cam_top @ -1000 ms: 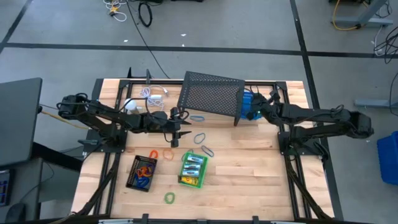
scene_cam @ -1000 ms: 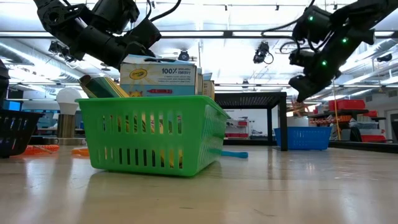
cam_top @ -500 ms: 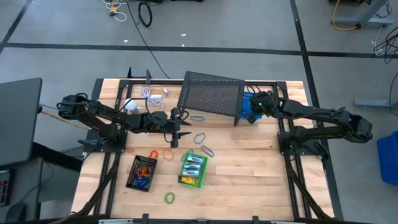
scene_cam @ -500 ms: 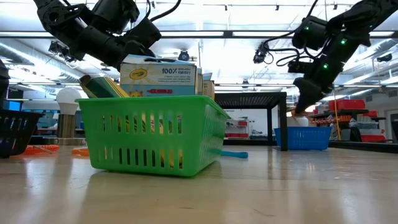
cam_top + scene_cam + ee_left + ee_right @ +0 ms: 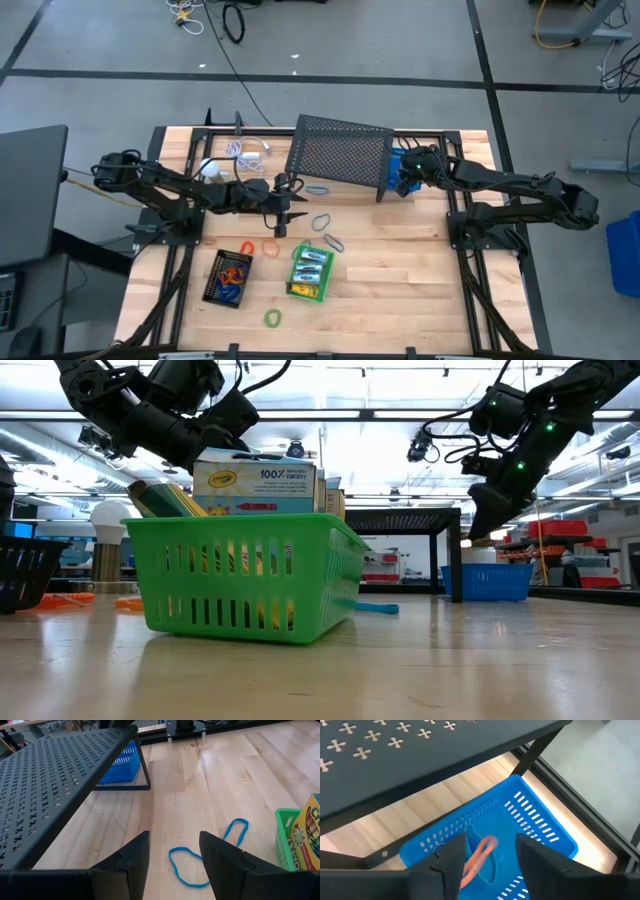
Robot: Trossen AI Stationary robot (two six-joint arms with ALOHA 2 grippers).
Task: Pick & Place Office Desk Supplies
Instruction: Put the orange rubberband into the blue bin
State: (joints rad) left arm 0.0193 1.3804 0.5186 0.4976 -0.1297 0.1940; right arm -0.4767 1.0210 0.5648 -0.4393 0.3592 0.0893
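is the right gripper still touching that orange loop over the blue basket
Apart. The right wrist view shows the orange loop blurred in the open gap between the right gripper fingers, above the blue basket, clear of both.

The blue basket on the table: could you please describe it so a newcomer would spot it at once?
Find the black perforated metal shelf at the table's far edge. The blue basket sits at its right end, partly beneath it, the only blue slotted container; the others are green and black.
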